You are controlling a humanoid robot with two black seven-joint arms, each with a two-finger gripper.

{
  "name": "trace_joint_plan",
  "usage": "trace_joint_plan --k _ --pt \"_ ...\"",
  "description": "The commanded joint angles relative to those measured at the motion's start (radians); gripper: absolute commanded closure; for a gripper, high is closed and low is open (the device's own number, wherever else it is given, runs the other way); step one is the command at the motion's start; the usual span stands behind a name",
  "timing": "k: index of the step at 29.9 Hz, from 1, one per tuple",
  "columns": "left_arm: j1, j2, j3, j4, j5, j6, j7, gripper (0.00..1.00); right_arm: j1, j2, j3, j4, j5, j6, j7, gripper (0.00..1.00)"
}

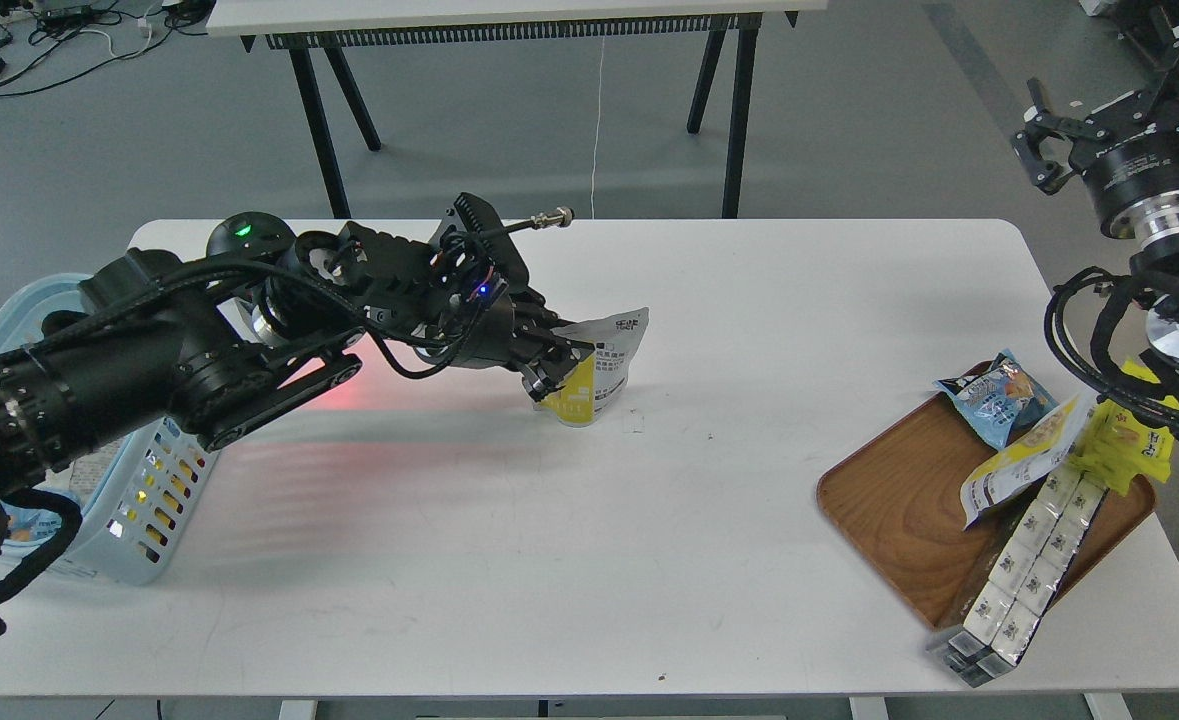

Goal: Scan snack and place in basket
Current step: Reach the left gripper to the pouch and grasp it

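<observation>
The snack (604,368), a small pouch that is white above and yellow below with black text, stands tilted on the white table (589,560) near its middle. My left gripper (555,368) reaches in from the left and is shut on the pouch's left edge. The pouch's bottom looks to be at the table surface. The light blue slotted basket (139,495) stands at the table's left edge, partly hidden under my left arm. My right gripper (1109,100) is held high at the far right, off the table, fingers spread and empty.
A brown wooden tray (899,500) at the right front holds a blue bag (994,398), a long yellow-white pouch (1024,462), a bright yellow bag (1129,440) and boxed packs (1024,565) that hang over its edge. A red light glows on the table (349,395) under my left arm.
</observation>
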Motion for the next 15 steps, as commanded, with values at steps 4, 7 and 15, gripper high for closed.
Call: trace_joint_plan --k 4,7,15 --pt "-0.001 -0.009 0.0 -0.002 0.0 0.0 -0.002 0.94 0.001 -0.003 0.003 -0.003 0.0 0.0 0.003 0.01" --pt "-0.001 -0.006 -0.003 -0.018 0.0 -0.002 -0.009 1.0 0.001 -0.003 0.003 -0.005 0.0 0.0 0.004 0.01" --pt "-0.003 0.047 -0.031 -0.064 0.0 0.002 -0.029 1.0 0.011 -0.008 0.004 -0.008 0.0 0.0 0.004 0.01"
